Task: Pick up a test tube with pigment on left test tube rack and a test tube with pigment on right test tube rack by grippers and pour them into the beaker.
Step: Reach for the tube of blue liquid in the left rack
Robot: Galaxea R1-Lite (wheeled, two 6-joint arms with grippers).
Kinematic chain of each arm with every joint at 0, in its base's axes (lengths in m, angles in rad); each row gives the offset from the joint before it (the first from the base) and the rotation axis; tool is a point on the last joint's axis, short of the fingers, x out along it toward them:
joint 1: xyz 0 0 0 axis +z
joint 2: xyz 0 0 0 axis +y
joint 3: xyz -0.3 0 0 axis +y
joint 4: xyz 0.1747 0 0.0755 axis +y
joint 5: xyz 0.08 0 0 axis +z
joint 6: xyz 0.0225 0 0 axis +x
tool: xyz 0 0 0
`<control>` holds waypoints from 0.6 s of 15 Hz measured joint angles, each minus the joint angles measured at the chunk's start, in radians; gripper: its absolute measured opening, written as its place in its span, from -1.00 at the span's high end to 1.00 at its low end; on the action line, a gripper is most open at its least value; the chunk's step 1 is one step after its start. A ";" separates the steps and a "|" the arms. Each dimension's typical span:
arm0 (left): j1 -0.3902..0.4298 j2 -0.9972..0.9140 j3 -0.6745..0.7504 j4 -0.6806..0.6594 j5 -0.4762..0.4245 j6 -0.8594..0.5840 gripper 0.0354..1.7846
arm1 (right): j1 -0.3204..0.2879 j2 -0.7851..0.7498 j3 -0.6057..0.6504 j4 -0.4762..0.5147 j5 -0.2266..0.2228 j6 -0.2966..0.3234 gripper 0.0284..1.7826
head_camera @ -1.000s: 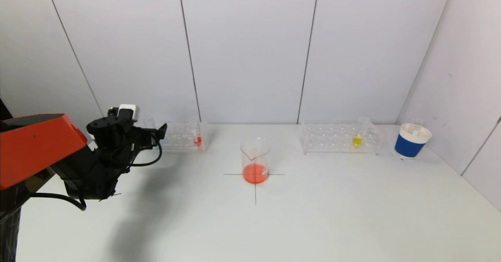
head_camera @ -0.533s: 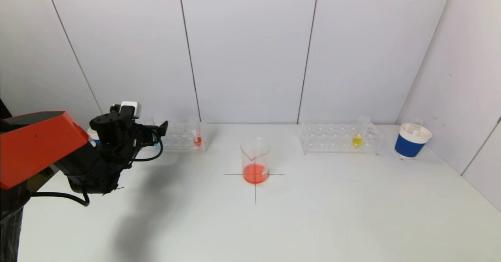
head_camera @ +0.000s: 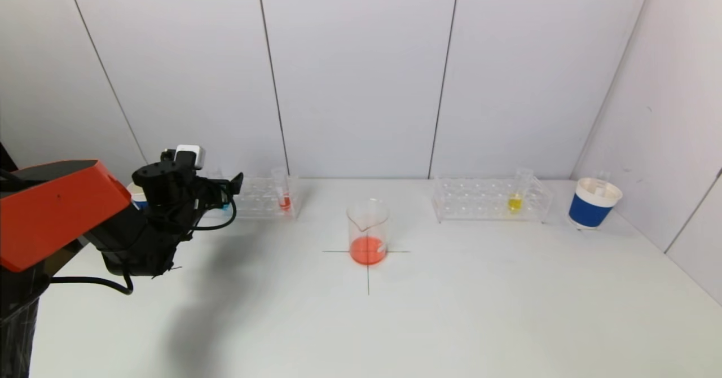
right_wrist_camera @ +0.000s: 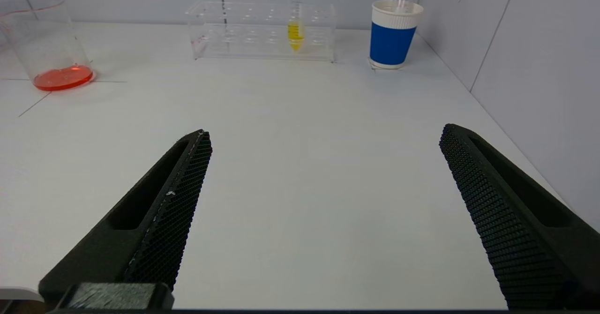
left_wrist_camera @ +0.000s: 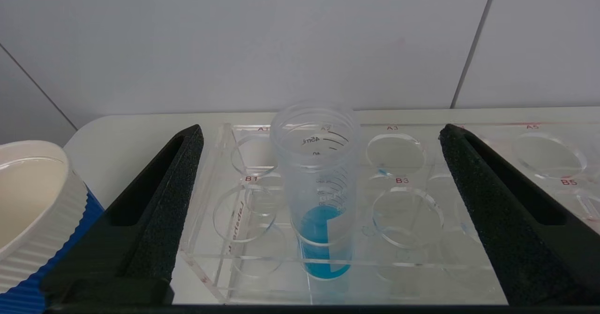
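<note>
The table holds two racks [head_camera: 259,197] [head_camera: 489,200], three pigment tubes [left_wrist_camera: 318,187] [head_camera: 284,194] [head_camera: 515,194], one beaker [head_camera: 368,231], and two paper cups [head_camera: 593,202] [left_wrist_camera: 33,201].

Both grippers — jaws wide apart

Bystander items on the white tabletop [head_camera: 479,310]

A blue paper cup with a white ribbed rim [head_camera: 593,202] stands upright at the far right corner, just beside the wall, with thin clear sticks poking up from it; the right wrist view shows it too [right_wrist_camera: 393,33]. A second blue-and-white paper cup [left_wrist_camera: 33,220] sits at the far left of the table, mostly hidden in the head view [head_camera: 135,194]. A thin black cross mark [head_camera: 368,271] is drawn on the tabletop centre. Pale grey wall panels with dark vertical seams [head_camera: 361,73] back the table, and another panelled wall closes the right side.
</note>
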 joint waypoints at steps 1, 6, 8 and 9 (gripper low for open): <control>0.000 0.002 -0.004 0.007 0.000 0.000 -0.97 | 0.000 0.000 0.000 0.000 0.000 0.000 -0.99; 0.001 0.013 -0.016 0.009 0.000 -0.012 -0.97 | 0.000 0.000 0.000 0.000 0.000 0.000 -0.99; 0.001 0.015 -0.018 0.010 0.000 -0.013 -0.97 | 0.000 0.000 0.000 0.000 0.000 0.000 -0.99; 0.002 0.016 -0.021 0.011 0.000 -0.013 -0.97 | 0.000 0.000 0.000 0.000 0.000 0.000 -0.99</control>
